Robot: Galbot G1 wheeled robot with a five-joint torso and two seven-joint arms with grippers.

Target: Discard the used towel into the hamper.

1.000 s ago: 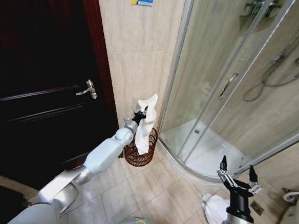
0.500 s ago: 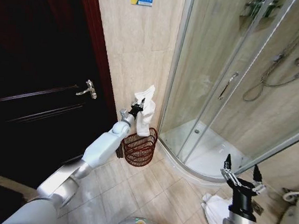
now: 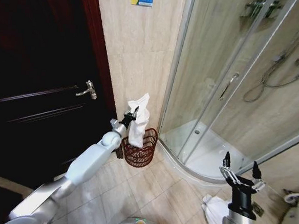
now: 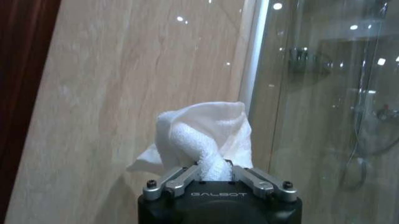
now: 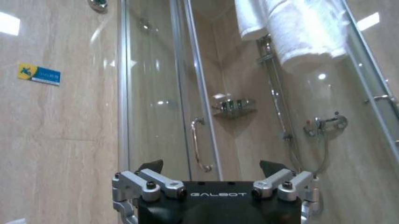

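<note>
The left pincer (image 3: 133,112) is clamped on the white towel (image 3: 138,118), which hangs from it just above the hamper (image 3: 140,150) on the floor by the wall. The right pincer (image 3: 239,167) hangs well apart, fingers spread, near the shower door.

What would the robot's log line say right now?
left gripper: shut on towel | towel: hanging above hamper | right gripper: open, idle near shower
</note>
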